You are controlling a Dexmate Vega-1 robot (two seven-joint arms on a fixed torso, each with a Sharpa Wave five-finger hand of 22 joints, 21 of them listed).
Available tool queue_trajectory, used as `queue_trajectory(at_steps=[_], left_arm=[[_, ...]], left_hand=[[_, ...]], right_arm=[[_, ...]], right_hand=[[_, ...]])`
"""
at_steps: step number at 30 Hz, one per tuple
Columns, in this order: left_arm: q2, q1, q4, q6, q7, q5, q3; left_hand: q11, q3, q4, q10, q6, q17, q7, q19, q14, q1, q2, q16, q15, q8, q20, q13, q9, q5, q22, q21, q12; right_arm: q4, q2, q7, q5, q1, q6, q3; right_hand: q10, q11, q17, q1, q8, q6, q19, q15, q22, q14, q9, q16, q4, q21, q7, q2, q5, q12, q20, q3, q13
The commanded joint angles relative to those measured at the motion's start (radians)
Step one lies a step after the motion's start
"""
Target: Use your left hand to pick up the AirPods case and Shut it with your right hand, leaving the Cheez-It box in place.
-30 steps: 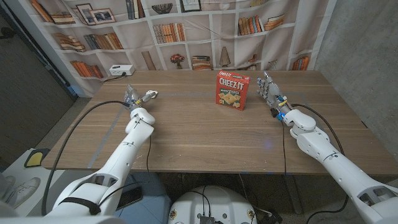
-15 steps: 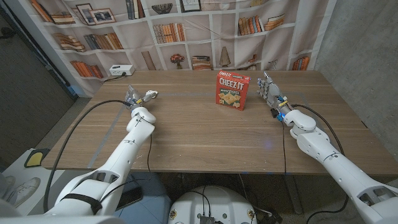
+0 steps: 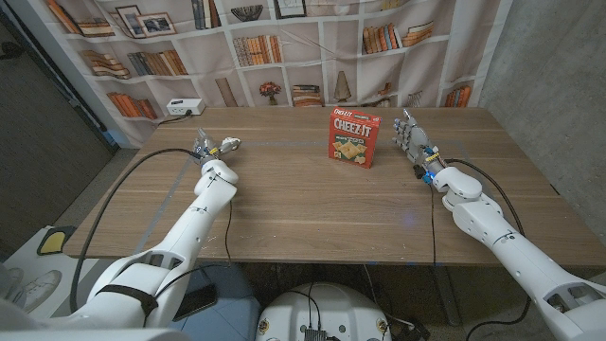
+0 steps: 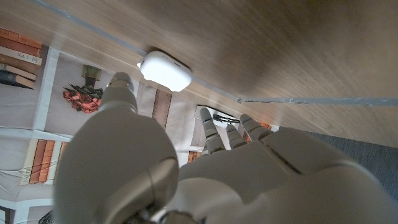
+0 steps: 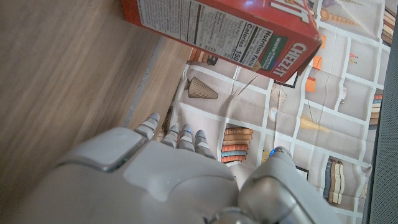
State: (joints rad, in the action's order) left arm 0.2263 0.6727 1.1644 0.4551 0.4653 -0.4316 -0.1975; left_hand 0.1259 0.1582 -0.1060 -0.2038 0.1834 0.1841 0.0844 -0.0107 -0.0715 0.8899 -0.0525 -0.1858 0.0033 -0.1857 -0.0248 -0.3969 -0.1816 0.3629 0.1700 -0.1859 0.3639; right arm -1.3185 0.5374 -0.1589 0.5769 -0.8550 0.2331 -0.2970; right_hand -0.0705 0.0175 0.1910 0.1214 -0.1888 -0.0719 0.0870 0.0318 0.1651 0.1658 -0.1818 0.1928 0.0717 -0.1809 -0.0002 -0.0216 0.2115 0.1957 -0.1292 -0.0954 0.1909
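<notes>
One white AirPods case (image 4: 165,70) on the table just beyond spread, empty left-hand fingers (image 4: 227,135).

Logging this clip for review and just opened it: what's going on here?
The left hand is out near the white AirPods case on the wooden table, not yet gripping it. The right hand stands with fingers apart beside the upright Cheez-It box, holding nothing.
</notes>
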Motion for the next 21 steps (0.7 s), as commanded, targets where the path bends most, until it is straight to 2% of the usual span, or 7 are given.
queue_trajectory(at_steps=[1,4,6,14,16,18,21], left_arm=[[0.004,-0.014,-0.022,0.004,-0.016,0.006,-0.011],[0.003,-0.018,-0.03,0.008,-0.011,-0.001,-0.018],[0.0,-0.021,-0.048,-0.009,0.031,-0.017,-0.028],[-0.001,-0.026,-0.055,-0.005,0.008,0.006,-0.016],[0.014,-0.036,-0.031,0.061,-0.083,0.012,-0.025],[0.01,-0.035,-0.056,0.031,-0.03,-0.005,-0.033],[0.008,-0.035,-0.058,0.021,-0.029,0.001,-0.03]], left_hand=[[0.019,-0.004,0.0,0.005,0.285,0.002,0.013,0.007,0.007,0.004,0.007,-0.003,-0.004,-0.004,-0.004,-0.008,-0.002,0.007,0.003,-0.005,0.012],[0.019,-0.005,0.001,0.001,0.282,0.002,0.013,0.009,0.008,0.004,0.009,-0.004,-0.005,-0.006,-0.004,-0.011,-0.002,0.007,0.003,-0.006,0.017],[0.021,-0.006,0.001,0.0,0.282,0.002,0.014,0.01,0.01,0.004,0.009,-0.004,-0.006,-0.006,-0.003,-0.013,-0.002,0.007,0.003,-0.006,0.019],[0.022,-0.011,0.004,-0.003,0.284,0.003,0.013,0.015,0.019,0.003,0.012,-0.006,-0.008,-0.005,-0.003,-0.022,-0.002,0.007,0.003,-0.007,0.028],[0.02,-0.012,0.005,0.003,0.284,0.003,0.013,0.016,0.016,0.003,0.012,-0.005,-0.006,-0.004,-0.003,-0.024,-0.002,0.007,0.003,-0.007,0.029],[0.013,-0.014,0.006,0.018,0.293,0.003,0.014,0.011,0.008,0.003,0.013,-0.001,-0.003,-0.001,-0.003,-0.028,-0.002,0.008,0.003,-0.005,0.027],[0.018,-0.016,0.007,0.015,0.294,0.003,0.012,0.011,0.007,0.002,0.014,-0.001,-0.002,-0.001,-0.005,-0.031,-0.002,0.008,0.003,-0.005,0.031]], right_arm=[[0.009,-0.009,-0.016,0.011,0.0,0.009,0.0],[0.003,-0.009,-0.011,0.012,-0.002,0.002,0.001],[0.005,-0.007,-0.011,0.006,0.0,0.007,-0.001],[-0.006,-0.006,-0.002,0.006,-0.007,-0.003,-0.001],[-0.01,-0.006,-0.004,0.014,-0.01,-0.007,0.002],[-0.009,-0.001,-0.007,0.006,-0.008,-0.003,-0.001],[-0.016,-0.002,0.003,0.008,-0.012,-0.013,0.0]], right_hand=[[-0.002,-0.009,0.002,0.003,0.002,-0.009,0.0,0.005,0.006,0.091,-0.003,0.006,0.003,-0.007,0.001,-0.006,-0.005,0.003,-0.009,-0.002,0.002],[-0.002,-0.01,0.002,0.003,0.002,-0.009,-0.001,0.004,0.006,0.091,-0.003,0.006,0.004,-0.007,0.001,-0.006,-0.005,0.003,-0.009,-0.002,0.002],[-0.002,-0.009,0.002,0.003,0.002,-0.009,-0.001,0.004,0.006,0.091,-0.003,0.006,0.004,-0.007,0.001,-0.006,-0.005,0.003,-0.009,-0.002,0.002],[-0.001,-0.01,0.002,0.002,0.001,-0.008,-0.001,0.004,0.006,0.091,-0.003,0.006,0.004,-0.007,0.001,-0.007,-0.006,0.004,-0.01,-0.002,0.002],[-0.001,-0.01,0.002,0.002,0.001,-0.008,-0.001,0.004,0.006,0.091,-0.003,0.006,0.004,-0.007,0.001,-0.007,-0.006,0.004,-0.01,-0.002,0.002],[-0.001,-0.01,0.002,0.002,0.001,-0.008,-0.001,0.004,0.006,0.091,-0.003,0.006,0.004,-0.007,0.001,-0.007,-0.006,0.004,-0.01,-0.002,0.002],[-0.001,-0.01,0.002,0.002,0.0,-0.007,-0.001,0.004,0.006,0.091,-0.003,0.006,0.004,-0.007,0.001,-0.007,-0.006,0.004,-0.01,-0.002,0.002]])
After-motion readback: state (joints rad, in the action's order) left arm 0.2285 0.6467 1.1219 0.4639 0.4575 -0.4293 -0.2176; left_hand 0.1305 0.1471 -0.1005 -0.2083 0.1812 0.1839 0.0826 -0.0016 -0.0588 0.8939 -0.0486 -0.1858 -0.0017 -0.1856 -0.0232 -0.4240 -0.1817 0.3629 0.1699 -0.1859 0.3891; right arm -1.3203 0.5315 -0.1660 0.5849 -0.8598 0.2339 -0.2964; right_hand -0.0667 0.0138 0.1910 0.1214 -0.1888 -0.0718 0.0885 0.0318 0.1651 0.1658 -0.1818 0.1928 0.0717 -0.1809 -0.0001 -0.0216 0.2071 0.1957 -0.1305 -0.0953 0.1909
